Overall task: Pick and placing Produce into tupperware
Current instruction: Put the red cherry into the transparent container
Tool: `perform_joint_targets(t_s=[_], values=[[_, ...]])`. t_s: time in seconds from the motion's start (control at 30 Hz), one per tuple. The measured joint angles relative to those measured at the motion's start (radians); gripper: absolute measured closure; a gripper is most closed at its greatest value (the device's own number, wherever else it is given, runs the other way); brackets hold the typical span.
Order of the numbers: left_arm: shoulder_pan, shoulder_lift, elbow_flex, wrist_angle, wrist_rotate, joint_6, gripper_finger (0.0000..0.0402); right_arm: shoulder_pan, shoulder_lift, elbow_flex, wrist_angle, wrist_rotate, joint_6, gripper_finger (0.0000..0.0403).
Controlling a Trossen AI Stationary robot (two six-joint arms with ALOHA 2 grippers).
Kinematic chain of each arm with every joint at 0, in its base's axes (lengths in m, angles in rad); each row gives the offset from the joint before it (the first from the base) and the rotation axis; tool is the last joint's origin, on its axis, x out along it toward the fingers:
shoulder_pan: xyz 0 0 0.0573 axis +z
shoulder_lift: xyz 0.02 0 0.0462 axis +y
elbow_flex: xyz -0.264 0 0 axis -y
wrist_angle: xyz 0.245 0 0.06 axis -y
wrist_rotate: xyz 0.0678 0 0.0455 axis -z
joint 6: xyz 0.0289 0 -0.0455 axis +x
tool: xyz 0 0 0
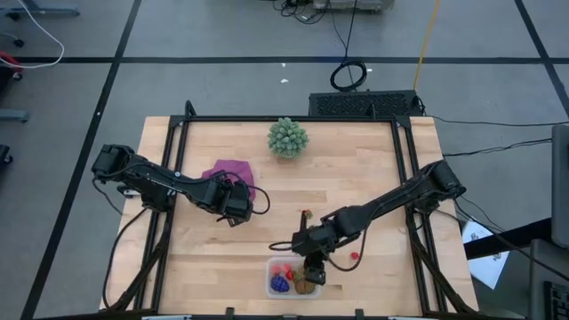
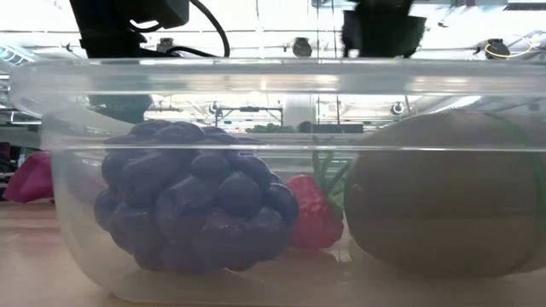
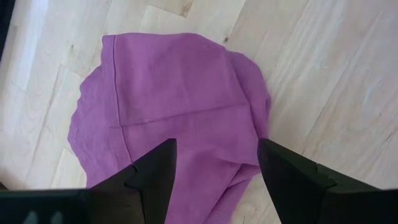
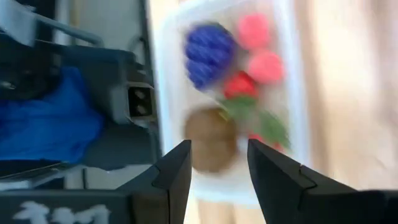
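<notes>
The clear tupperware (image 1: 269, 276) stands near the table's front edge. In it lie a dark purple grape cluster (image 4: 208, 53), a brown kiwi (image 4: 208, 134), pink berries (image 4: 255, 31) and a red strawberry (image 4: 239, 84). The low view shows the grape cluster (image 2: 192, 213) and the kiwi (image 2: 444, 205) resting on the tub's floor. My right gripper (image 4: 219, 152) hangs open above the kiwi end of the tub, with nothing between its fingers. One red berry (image 1: 354, 256) lies on the table to the tub's right. My left gripper (image 3: 216, 152) stands open over the purple cloth (image 3: 180, 93).
A pale green bushy ball (image 1: 288, 138) sits at the table's far middle. The purple cloth (image 1: 233, 171) lies left of centre, partly under my left arm. Bare wood lies between the cloth and the tub. Black frame rails run along both table sides.
</notes>
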Motion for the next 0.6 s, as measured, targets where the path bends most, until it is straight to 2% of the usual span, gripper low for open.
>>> perform_joint_targets(t_s=[0.23, 0.33, 0.43, 0.6], values=[[0.0, 0.0, 0.0, -0.001, 0.002, 0.0, 0.0172, 0.021, -0.09, 0.001, -0.46, 0.111, 0.098, 0.0255], [0.0, 0.0, 0.0, 0.0, 0.002, 0.0, 0.0172, 0.039, -0.099, 0.001, -0.602, 0.143, 0.161, 0.0255], [0.0, 0.0, 0.0, 0.002, 0.002, 0.0, 0.0172, 0.061, -0.096, -0.001, -0.655, 0.142, 0.205, 0.0255], [0.0, 0.0, 0.0, 0.002, 0.002, 0.0, 0.0172, 0.096, -0.095, -0.045, -0.607, 0.138, 0.295, 0.0255]])
